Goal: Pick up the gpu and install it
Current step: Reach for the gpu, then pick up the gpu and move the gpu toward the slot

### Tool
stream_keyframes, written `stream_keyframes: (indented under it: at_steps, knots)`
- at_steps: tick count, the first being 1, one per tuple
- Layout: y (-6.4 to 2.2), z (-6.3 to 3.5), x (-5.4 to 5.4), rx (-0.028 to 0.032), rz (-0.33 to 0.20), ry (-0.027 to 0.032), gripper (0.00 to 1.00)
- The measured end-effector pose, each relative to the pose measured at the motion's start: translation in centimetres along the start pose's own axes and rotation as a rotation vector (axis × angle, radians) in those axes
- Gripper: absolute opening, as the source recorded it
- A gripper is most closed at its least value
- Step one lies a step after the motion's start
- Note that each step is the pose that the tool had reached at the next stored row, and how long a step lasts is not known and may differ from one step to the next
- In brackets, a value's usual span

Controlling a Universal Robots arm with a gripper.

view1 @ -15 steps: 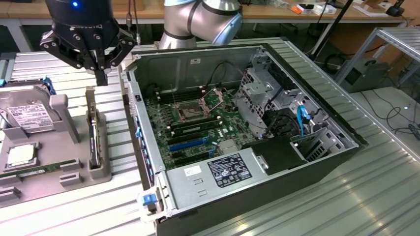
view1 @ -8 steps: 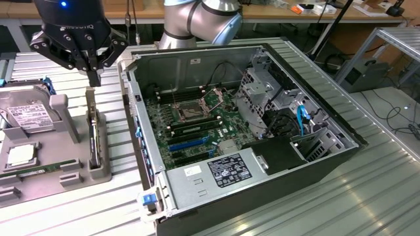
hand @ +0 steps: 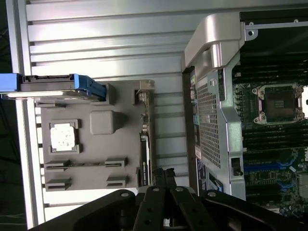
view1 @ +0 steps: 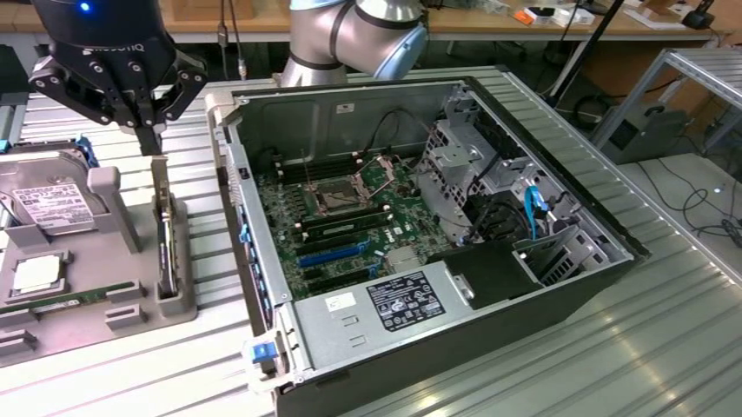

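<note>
Hovering just above the gpu (view1: 162,221) (hand: 144,149), the gripper (view1: 149,143) (hand: 163,175) has its fingers pinched together, empty. The card stands on edge in a grey holder (view1: 102,256).

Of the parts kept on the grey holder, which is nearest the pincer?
The gpu, the thin card standing on edge beside the computer case; the pincer hangs above its end. The hard drive and the processor sit farther off.

the table (view1: 649,330) is ribbed shiny metal, the tray (view1: 116,261) matt grey plastic.
</note>
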State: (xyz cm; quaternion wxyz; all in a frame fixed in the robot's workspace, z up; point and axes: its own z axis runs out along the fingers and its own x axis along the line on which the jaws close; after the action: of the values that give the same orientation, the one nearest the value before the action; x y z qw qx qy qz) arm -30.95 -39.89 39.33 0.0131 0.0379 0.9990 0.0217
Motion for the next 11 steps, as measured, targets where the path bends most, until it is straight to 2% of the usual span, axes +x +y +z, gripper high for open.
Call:
stream_keyframes:
  at_steps: [11]
  knots:
    - [0.0,0.0,0.01,0.0,0.0,0.0,0.11]
